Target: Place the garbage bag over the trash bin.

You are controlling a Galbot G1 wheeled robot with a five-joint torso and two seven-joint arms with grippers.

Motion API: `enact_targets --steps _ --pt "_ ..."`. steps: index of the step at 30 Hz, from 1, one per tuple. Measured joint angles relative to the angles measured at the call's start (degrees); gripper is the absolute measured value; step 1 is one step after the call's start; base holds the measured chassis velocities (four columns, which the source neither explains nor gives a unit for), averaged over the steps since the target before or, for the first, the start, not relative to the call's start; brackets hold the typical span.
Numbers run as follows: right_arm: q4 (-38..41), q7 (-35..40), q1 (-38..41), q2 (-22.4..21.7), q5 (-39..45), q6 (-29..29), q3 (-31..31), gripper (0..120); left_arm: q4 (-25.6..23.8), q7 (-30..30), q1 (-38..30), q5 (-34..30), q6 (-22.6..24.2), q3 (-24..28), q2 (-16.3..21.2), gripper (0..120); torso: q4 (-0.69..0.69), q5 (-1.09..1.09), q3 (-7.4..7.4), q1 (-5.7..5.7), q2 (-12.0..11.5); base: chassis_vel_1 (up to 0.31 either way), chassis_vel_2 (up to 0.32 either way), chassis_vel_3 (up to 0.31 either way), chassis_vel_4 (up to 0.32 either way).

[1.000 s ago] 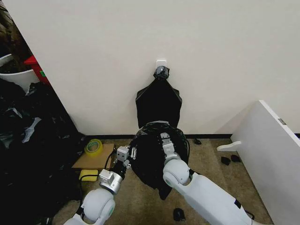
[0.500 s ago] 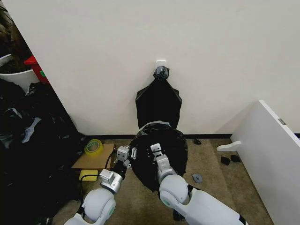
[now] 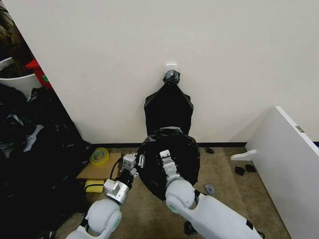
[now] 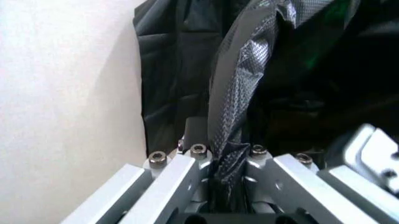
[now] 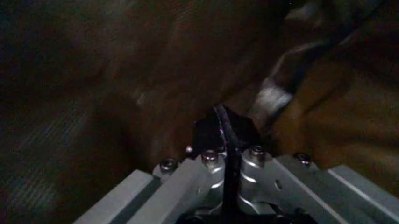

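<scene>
The garbage bag (image 3: 169,159), a wide sack of thin glossy black film, hangs from the left tool above the floor in front of the wall, at about 6 o'clock from the fan of black bags (image 3: 168,109) hanging on the wall hook. It hangs loose with its mouth spread open and falls in soft crumpled folds down the sides; the trash bin does not show beneath it and I cannot make out its white wall or rim. Judging by that, the bag is still being opened and is not yet over the bin, and what is left seems to be putting it over, tugging the film down evenly and letting go.

The right tool (image 3: 164,158) rests on the near face of the bag at roughly 7 o'clock from its crown. In the right wrist view its fingers (image 5: 215,161) are pressed together with a thin dark edge of film between them, so it appears to be pinching the bag.

The left tool (image 3: 133,166) stands at the bag's 9 o'clock edge. In the left wrist view its fingers (image 4: 194,161) close on a twisted strip of film with a fine cross-hatched sheen.

A yellow tape roll (image 3: 99,156) lies on a cardboard sheet (image 3: 97,171) at 9 o'clock, well apart.
</scene>
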Motion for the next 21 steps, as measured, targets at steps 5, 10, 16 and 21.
enact_targets --steps 5,10,16,21 --pt "-1.1 2.8 0.4 0.6 3.2 -3.4 -0.2 0 -0.4 0.3 0.0 -0.2 -0.2 0.1 0.0 1 0.01 0.0 0.0 0.0 0.0 0.0 0.0 0.0 0.0" --pt "-3.0 2.5 0.7 0.8 0.4 -2.3 0.9 0 -0.7 0.5 0.2 -0.1 -0.4 0.1 -0.1 1 0.0 0.0 0.0 0.0 0.0 0.0 0.0 0.0 0.0" --pt "-2.6 -5.2 -0.8 -1.1 -11.9 8.4 2.2 0 0.0 0.4 0.0 0.0 -0.4 -0.2 -0.2 1 0.01 0.0 0.0 0.0 0.0 0.0 0.0 0.0 0.0" --pt "0.3 -15.3 -5.5 -5.0 -21.3 25.0 3.7 8 0.8 -0.6 -0.7 -1.3 0.7 -0.7 -0.1 1 0.0 0.01 0.0 0.0 0.0 0.0 0.0 0.0 0.0"
